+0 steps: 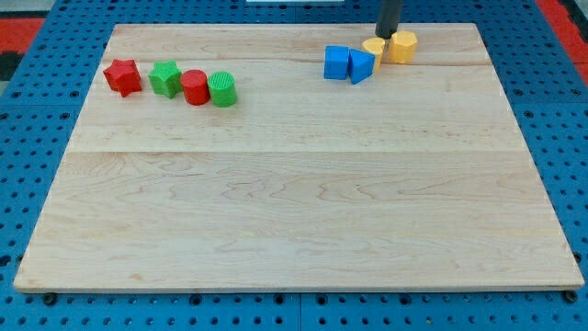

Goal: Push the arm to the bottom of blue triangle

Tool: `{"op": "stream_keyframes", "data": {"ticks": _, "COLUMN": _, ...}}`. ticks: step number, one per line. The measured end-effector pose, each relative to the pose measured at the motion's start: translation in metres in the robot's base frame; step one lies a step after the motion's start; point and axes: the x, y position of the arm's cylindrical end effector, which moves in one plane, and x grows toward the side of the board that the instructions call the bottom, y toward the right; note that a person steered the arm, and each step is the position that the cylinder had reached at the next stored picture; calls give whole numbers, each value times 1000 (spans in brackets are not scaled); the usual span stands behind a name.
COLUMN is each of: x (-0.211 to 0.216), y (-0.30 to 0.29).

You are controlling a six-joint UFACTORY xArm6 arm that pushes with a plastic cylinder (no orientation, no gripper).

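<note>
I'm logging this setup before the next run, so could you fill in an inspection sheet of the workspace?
Surface: wooden board, on a blue pegboard.
Job's things: blue triangle, touching a blue block on its left.
Clutter: two yellow blocks at the view's top right; red star, green star, red cylinder, green cylinder in a row at top left.
Grippers: none; my tip sits between the yellow blocks, behind and to the right of the triangle.
Cables: nothing seen.
Surroundings: red edging at the corners.

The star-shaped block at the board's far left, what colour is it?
Red, seen clearly in the camera view.
</note>
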Motion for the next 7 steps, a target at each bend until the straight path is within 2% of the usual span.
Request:
{"op": "stream_keyframes", "data": {"ticks": 3, "x": -8, "y": 115}}
{"op": "stream_keyframes", "data": {"ticks": 4, "x": -3, "y": 136}}
{"op": "stream_keyframes", "data": {"ticks": 6, "x": 28, "y": 125}}
{"op": "stream_keyframes", "data": {"ticks": 7, "x": 61, "y": 96}}
